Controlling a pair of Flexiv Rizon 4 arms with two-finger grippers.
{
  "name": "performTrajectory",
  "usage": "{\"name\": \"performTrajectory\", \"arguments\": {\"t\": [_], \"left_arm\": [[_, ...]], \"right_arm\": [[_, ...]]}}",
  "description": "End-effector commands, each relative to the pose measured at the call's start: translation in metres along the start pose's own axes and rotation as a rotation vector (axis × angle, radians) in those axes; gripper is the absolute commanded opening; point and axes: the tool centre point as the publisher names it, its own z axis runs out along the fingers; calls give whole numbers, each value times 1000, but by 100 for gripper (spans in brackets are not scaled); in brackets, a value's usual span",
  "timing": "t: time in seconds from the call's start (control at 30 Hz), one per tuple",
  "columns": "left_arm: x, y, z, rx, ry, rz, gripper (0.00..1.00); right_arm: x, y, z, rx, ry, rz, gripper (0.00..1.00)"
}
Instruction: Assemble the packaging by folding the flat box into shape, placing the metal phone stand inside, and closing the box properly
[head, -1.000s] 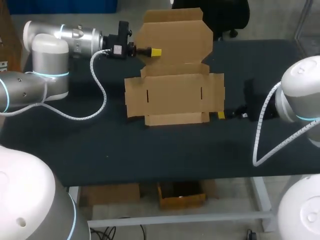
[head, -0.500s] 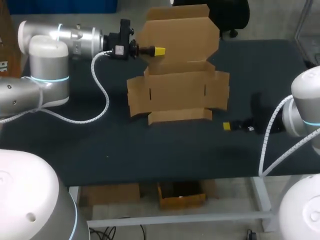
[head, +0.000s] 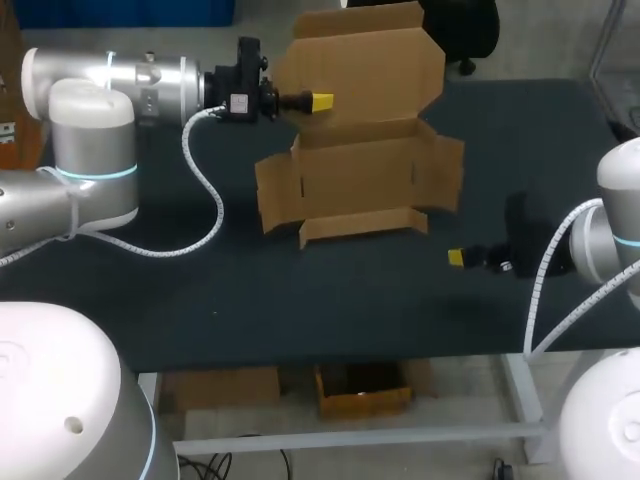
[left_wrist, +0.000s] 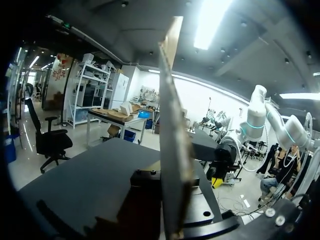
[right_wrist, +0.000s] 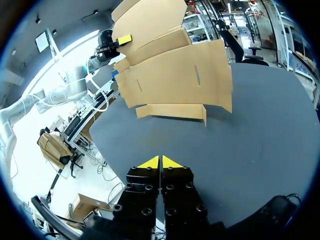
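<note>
The flat brown cardboard box (head: 360, 170) stands tilted up at the middle back of the dark table (head: 250, 300), its lower flaps near the surface. My left gripper (head: 318, 101) comes in from the left and is shut on the upper panel's left edge. The left wrist view shows that panel (left_wrist: 172, 150) edge-on between the dark fingers. My right gripper (head: 455, 257) is shut on nothing, low over the table, to the right of and nearer than the box. In the right wrist view its yellow tips (right_wrist: 160, 161) meet, with the box (right_wrist: 175, 75) well ahead. I see no metal phone stand.
The left arm's white cable (head: 200, 190) loops over the table left of the box. The table's front edge (head: 330, 360) runs well nearer than the right gripper. Bare table lies between the box and that gripper.
The left gripper has carried the box a little to the right and raised it. The right gripper has drawn back from the box's lower right corner, to the right and nearer.
</note>
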Motion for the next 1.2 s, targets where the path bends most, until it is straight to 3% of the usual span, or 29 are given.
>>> {"name": "performTrajectory", "arguments": {"t": [0.03, 0.3, 0.8, 1.2], "left_arm": [[11, -2, -2, -4, -47, 1, 0], [15, 6, 0, -31, 50, -47, 0], [-1, 22, 0, -37, 209, -79, 0], [-9, 28, 2, -40, 230, -54, 0]], "right_arm": [[-1, -4, -1, -28, 8, -3, 0], [4, -5, -2, -30, 3, -12, 0], [10, -6, 0, -22, -22, 0, 0], [14, -5, 5, -23, -38, 5, 0]]}}
